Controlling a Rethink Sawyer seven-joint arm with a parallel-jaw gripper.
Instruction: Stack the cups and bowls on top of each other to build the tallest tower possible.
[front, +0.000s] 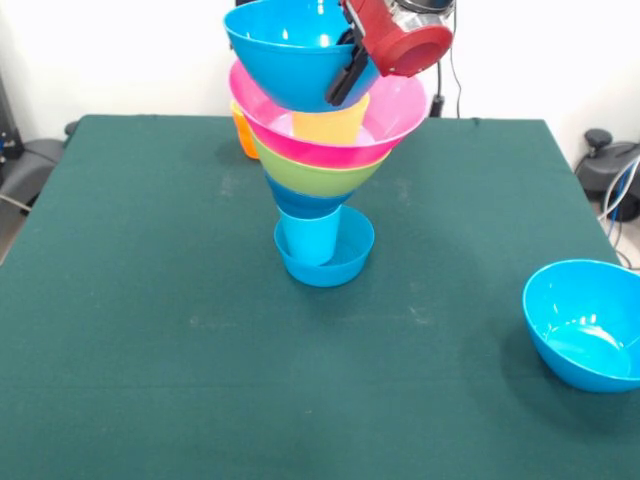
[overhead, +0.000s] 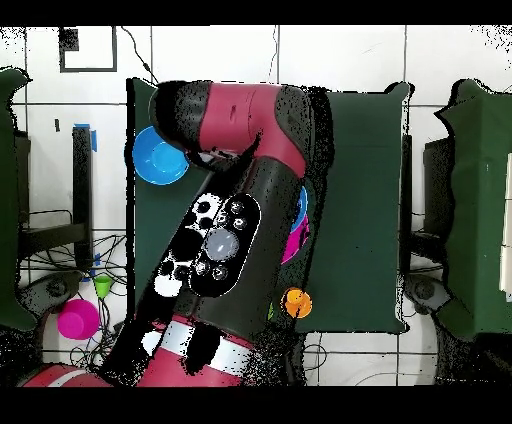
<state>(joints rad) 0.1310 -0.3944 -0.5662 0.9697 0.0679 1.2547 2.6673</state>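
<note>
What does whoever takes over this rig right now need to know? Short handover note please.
Gripper: shut on the rim of a large blue bowl, held at the top of the tower, not yet released.
Tower, from the table up: small blue bowl, light blue cup, a blue piece, lime green bowl, pink bowl, with a yellow cup in the pink one.
Loose: orange cup behind the tower; another large blue bowl near the table's edge.
Left: seat and release the held bowl, then add the loose pieces.
</note>
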